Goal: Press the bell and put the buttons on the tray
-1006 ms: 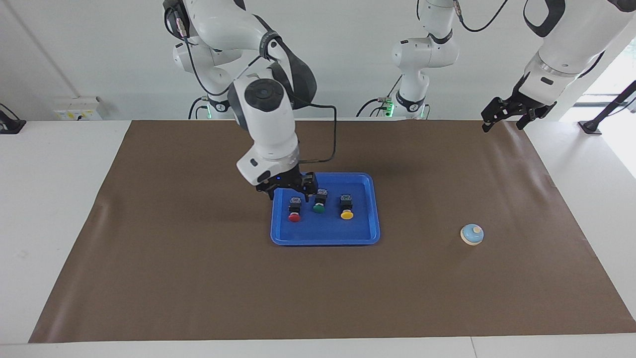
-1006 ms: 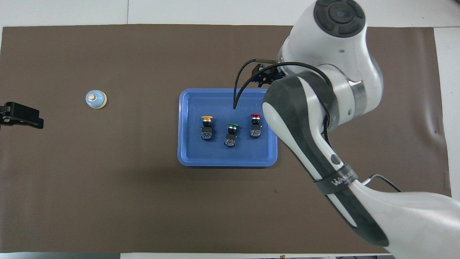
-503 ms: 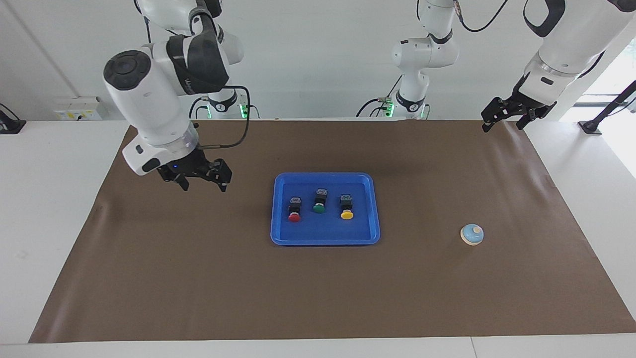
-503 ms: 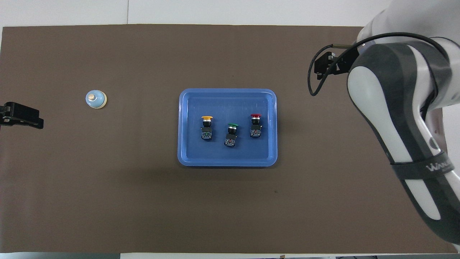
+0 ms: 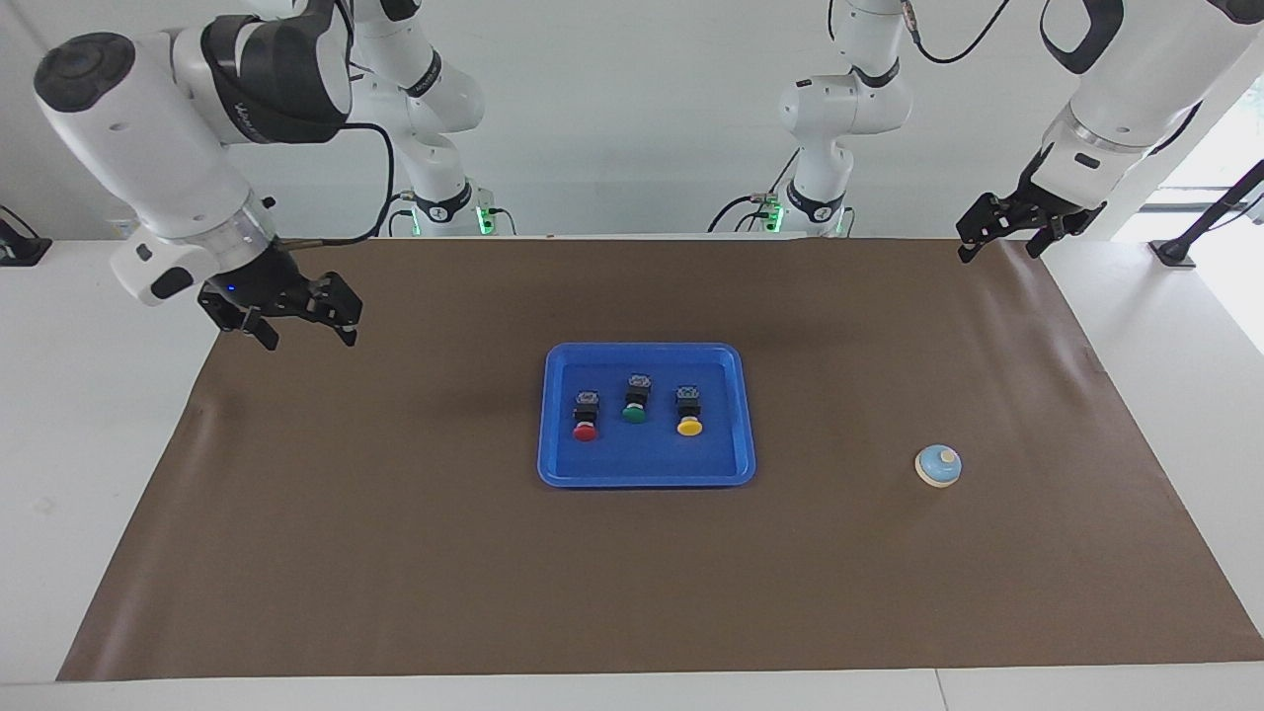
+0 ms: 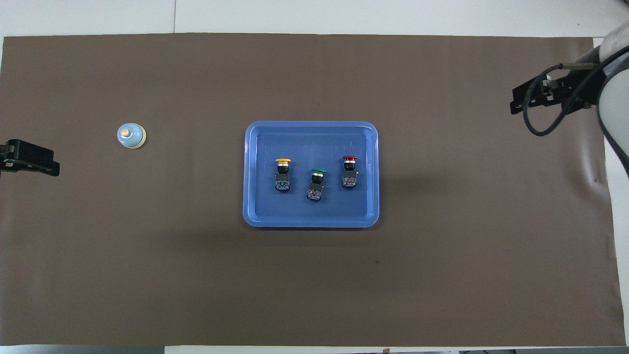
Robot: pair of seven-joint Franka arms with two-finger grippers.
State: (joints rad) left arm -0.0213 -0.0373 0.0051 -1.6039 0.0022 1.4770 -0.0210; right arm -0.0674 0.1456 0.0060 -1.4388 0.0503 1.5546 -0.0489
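Observation:
The blue tray (image 5: pixel 647 461) lies mid-table and holds all three buttons in a row: red (image 5: pixel 586 417), green (image 5: pixel 635 399) and yellow (image 5: pixel 688 412). In the overhead view the tray (image 6: pixel 310 212) holds the yellow (image 6: pixel 282 174), green (image 6: pixel 316 183) and red (image 6: pixel 349 171) buttons. The light-blue bell (image 5: pixel 937 465) (image 6: pixel 131 135) stands on the mat toward the left arm's end. My right gripper (image 5: pixel 308 339) (image 6: pixel 540 96) is open and empty, raised over the mat's edge at the right arm's end. My left gripper (image 5: pixel 997 252) (image 6: pixel 29 164) is open and empty, and waits raised over the mat's edge at the left arm's end.
A brown mat (image 5: pixel 395 553) covers most of the white table (image 5: pixel 89 444). A black stand (image 5: pixel 1180 252) sits on the table off the mat, at the left arm's end.
My right gripper has left the tray, where it was beside the red button, and swung up and out to the right arm's end of the mat. The left arm, buttons and bell have not moved.

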